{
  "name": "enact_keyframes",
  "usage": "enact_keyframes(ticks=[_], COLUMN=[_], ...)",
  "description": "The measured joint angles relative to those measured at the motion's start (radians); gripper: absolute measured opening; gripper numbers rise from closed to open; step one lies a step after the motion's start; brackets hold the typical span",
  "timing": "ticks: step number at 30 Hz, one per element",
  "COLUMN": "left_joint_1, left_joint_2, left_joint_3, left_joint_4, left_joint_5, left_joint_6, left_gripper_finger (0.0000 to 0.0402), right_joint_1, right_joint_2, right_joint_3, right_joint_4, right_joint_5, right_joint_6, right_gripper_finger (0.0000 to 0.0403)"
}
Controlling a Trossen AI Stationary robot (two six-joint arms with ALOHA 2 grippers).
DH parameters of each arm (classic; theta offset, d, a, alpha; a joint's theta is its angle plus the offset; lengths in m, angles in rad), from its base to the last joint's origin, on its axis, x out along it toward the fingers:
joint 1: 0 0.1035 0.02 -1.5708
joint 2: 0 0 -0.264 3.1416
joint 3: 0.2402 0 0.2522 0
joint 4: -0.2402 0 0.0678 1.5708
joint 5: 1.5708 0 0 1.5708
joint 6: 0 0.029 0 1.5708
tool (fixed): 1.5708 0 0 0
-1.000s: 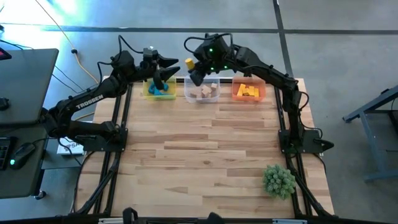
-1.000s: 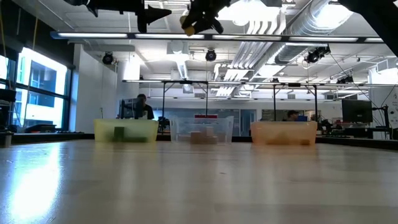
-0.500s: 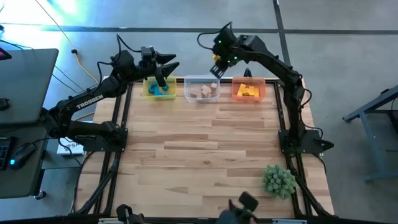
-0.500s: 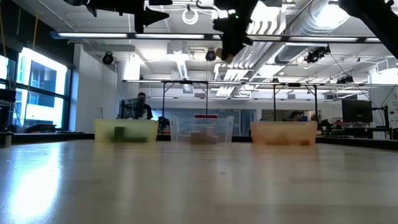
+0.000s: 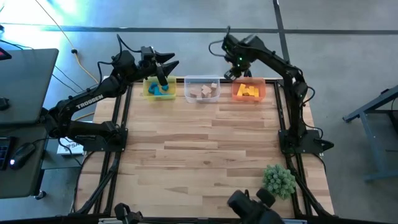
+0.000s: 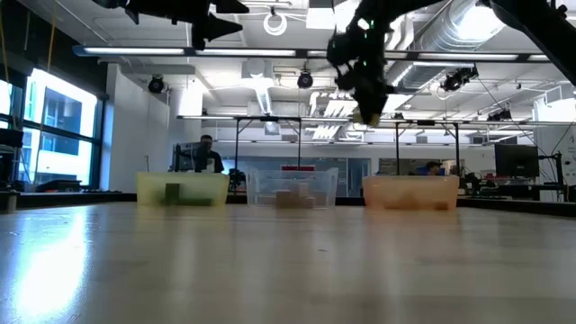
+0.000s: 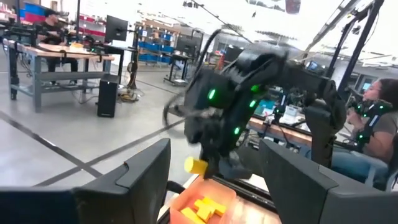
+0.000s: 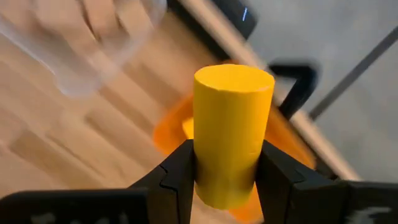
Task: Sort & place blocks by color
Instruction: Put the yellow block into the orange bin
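My right gripper (image 5: 234,72) hangs above the far left corner of the orange bin (image 5: 249,91), pointing steeply down and shut on a yellow cylinder block (image 8: 231,134). The left wrist view also shows this block (image 7: 197,165), over the yellow blocks (image 7: 203,208) lying in the orange bin. Tan blocks (image 5: 203,91) lie in the clear bin (image 5: 202,81). Blue blocks (image 5: 161,89) lie in the yellow bin (image 5: 149,91). My left gripper (image 5: 169,70) is held level above the yellow bin, open and with nothing in it. My right gripper pinches the yellow cylinder's curved side (image 8: 205,180) between its two fingers (image 8: 179,169), near one end. The other, flat end (image 8: 234,79) stands out free of the fingers. The fingers slant steeply down from above. The block is lifted clear, above the orange bin (image 8: 168,134).
The three bins stand in a row along the table's far edge. A spiky green plant ball (image 5: 278,180) sits near the right front corner. A dark object (image 5: 249,205) shows at the near edge. The wide wooden tabletop (image 5: 199,143) lies between.
My right gripper has carried the yellow block toward the table's right edge, from between the yellow and clear bins to over the orange bin's far left corner. On the way it sank and tipped from slanting to nearly straight down. Its hold stayed shut.
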State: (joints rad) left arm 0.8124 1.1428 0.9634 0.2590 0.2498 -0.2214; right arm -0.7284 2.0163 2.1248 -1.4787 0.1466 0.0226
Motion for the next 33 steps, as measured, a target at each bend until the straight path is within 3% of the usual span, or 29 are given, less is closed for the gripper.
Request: enact_keyframes(ticks=[8, 17, 22, 33], left_joint_1=[0.000, 0.000, 0.000, -0.001], left_joint_2=[0.000, 0.000, 0.000, 0.000], left_joint_3=[0.000, 0.000, 0.000, 0.000], left_joint_4=[-0.008, -0.008, -0.008, -0.037], left_joint_5=[-0.013, -0.064, -0.062, -0.052], left_joint_6=[0.016, 0.016, 0.015, -0.012], left_gripper_finger=[0.0234, 0.0234, 0.0234, 0.0234], right_joint_1=[-0.057, -0.116, -0.135, -0.132], right_joint_2=[0.002, 0.002, 0.002, 0.000], right_joint_3=[-0.273, -0.454, -0.504, -0.505], right_joint_4=[0.042, 0.149, 0.199, 0.243], right_joint_5=[-0.091, -0.158, -0.155, -0.095], right_joint_6=[-0.019, -0.029, -0.031, -0.014], right_gripper_finger=[0.0109, 0.0109, 0.0112, 0.0191])
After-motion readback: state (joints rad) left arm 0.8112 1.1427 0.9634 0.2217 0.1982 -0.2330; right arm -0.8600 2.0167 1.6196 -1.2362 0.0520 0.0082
